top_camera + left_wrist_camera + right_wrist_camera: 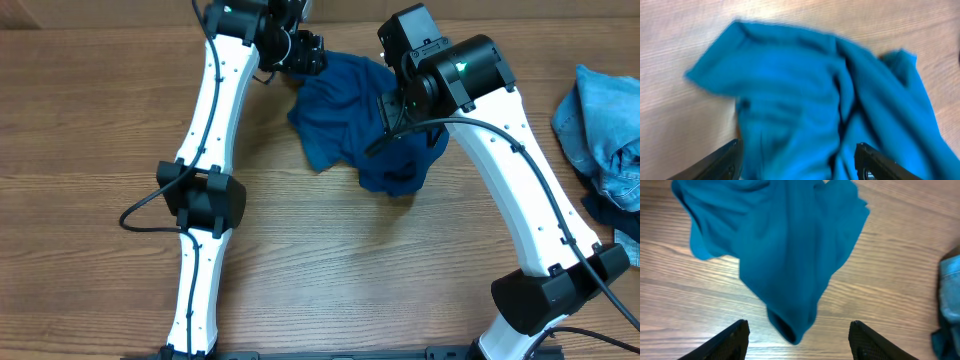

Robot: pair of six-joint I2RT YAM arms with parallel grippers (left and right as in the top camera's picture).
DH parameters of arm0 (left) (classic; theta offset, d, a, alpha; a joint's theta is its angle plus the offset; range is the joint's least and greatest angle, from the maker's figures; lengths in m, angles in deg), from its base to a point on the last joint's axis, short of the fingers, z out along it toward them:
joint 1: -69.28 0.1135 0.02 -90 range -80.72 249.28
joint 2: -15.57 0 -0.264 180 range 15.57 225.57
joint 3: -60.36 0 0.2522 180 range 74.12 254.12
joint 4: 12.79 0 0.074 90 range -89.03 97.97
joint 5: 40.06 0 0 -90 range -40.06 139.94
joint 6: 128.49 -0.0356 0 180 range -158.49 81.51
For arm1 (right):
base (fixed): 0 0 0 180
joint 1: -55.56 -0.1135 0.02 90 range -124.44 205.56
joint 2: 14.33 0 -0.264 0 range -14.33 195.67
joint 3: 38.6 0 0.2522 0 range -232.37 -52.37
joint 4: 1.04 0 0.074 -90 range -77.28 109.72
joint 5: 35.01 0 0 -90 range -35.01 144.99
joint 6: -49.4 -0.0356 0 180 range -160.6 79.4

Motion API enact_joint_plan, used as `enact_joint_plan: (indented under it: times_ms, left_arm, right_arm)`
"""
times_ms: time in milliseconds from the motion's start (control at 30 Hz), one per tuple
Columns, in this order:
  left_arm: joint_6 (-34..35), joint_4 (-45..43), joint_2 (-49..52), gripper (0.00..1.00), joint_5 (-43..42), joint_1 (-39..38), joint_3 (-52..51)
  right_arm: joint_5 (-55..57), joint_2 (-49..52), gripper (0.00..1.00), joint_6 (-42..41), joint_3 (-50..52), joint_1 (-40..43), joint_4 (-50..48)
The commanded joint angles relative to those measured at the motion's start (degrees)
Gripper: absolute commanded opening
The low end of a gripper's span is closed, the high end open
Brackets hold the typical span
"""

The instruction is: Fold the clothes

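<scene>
Gaping, left tool [797, 156] and right tool [799, 330] hover empty above blue shirt [340, 110].

We see the blue shirt [790, 85] lying crumpled, with deep creases, on the wooden table [680, 30]; our left gripper [799, 160] hovers above it, jaws spread wide, gripping nothing.

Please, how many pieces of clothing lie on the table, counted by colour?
Deep-blue shirt: 1
Light-blue denim garment: 1
Darker blue cloth under the denim: 1, though it may be part of the same garment
Total: 3 at most
</scene>
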Motion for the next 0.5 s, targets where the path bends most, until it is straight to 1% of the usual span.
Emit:
enact_joint_plan:
  times_ms: [0,133,233,267,467]
  left_arm:
    - [0.0,-5.3,3.7,0.75,-3.2,-0.4,0.5]
    - [2.5,-9.2,7.4,0.76,-3.5,-1.0,0.5]
    - [3.4,-9.1,8.9,0.75,-4.8,-1.9,0.5]
    - [3.3,-8.9,9.3,0.77,-4.7,-2.4,0.5]
    - [3.5,-8.3,9.5,0.80,0.0,-4.1,0.5]
  right_arm:
    - [-3.8,-1.6,0.68,-1.6,-1.4,0.1,-0.1]
    - [-4.1,-1.5,0.68,-1.6,-1.4,0.1,-0.2]
    - [-4.1,-1.5,0.68,-1.6,-1.3,0.1,-0.2]
    - [-4.1,-1.5,0.68,-1.6,-1.3,0.1,-0.2]
    - [-4.1,-1.5,0.67,-1.6,-1.3,0.1,-0.8]
